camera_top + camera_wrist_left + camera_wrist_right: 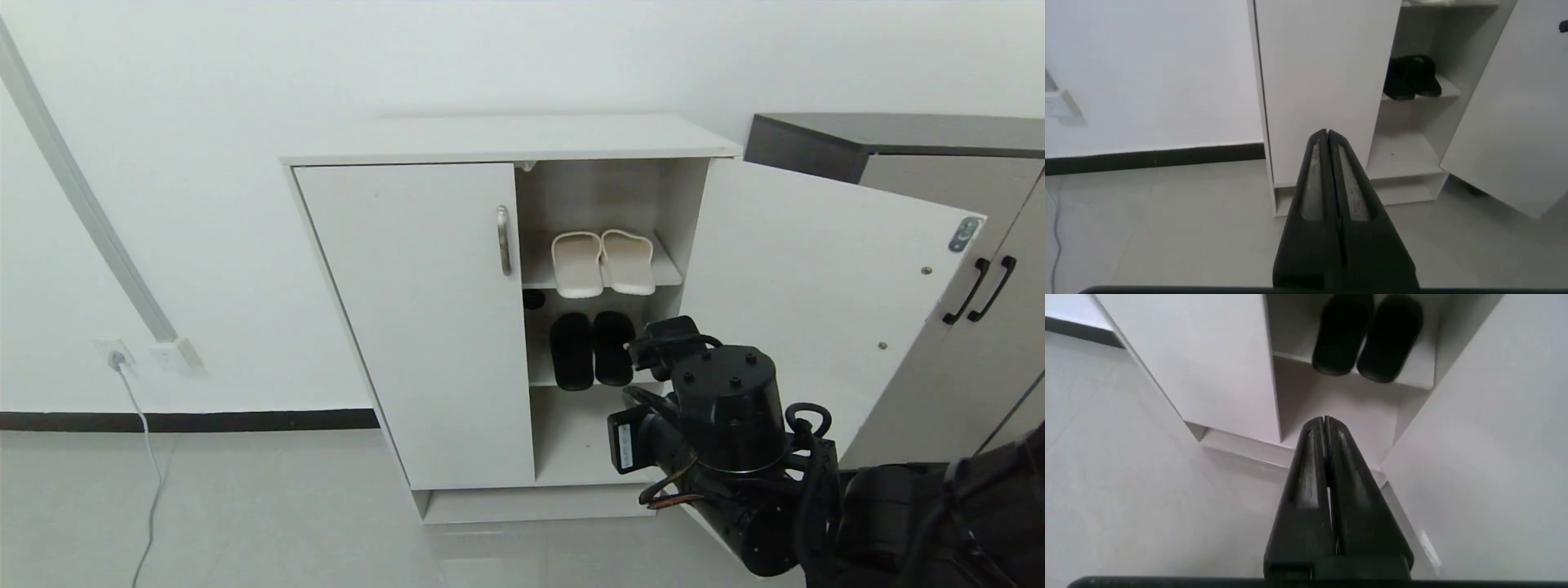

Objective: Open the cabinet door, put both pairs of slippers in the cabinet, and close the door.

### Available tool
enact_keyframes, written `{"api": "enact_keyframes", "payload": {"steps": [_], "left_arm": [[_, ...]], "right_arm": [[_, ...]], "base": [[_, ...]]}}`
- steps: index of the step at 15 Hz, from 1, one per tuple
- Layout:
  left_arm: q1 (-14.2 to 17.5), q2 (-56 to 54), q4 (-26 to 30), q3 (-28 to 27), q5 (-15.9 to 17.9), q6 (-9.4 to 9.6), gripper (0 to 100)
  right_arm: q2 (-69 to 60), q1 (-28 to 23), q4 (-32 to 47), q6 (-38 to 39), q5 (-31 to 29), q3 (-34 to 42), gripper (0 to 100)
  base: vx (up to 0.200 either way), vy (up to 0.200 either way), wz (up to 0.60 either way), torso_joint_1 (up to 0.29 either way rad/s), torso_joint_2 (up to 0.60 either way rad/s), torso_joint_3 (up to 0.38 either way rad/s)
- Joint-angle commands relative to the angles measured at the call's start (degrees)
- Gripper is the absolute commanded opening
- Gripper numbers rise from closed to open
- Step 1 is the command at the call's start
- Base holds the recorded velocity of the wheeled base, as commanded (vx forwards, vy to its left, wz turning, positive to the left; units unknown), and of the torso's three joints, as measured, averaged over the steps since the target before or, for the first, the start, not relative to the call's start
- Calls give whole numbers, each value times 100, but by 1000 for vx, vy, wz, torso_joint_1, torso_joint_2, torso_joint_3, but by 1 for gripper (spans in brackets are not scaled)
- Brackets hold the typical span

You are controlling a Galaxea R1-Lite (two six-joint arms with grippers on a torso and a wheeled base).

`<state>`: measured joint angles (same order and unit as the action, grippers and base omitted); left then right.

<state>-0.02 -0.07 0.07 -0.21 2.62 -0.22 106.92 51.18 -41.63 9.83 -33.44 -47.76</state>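
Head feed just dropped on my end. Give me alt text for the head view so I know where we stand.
White cabinet with its right door swung open and left door shut: the beige slippers sit on the upper shelf, the black slippers on the shelf below. The right gripper hangs just in front of the black pair.

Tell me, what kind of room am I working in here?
Probably a home or office entryway: a white two-door shoe cabinet against a plain white wall, cream slippers and black slippers on its shelves, grey floor.
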Motion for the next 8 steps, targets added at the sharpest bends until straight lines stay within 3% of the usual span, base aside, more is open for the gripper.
{"api": "enact_keyframes", "payload": {"steps": [1, 8], "left_arm": [[2, 7, 1, 3, 2, -4, 0], [2, 7, 1, 3, 2, -4, 0]], "right_arm": [[4, -2, -3, -7, 4, 21, 0], [83, 6, -12, 2, -22, 21, 0]], "base": [[0, 0, 0, 100, -486, -359], [0, 0, 0, 127, -461, -337]]}}
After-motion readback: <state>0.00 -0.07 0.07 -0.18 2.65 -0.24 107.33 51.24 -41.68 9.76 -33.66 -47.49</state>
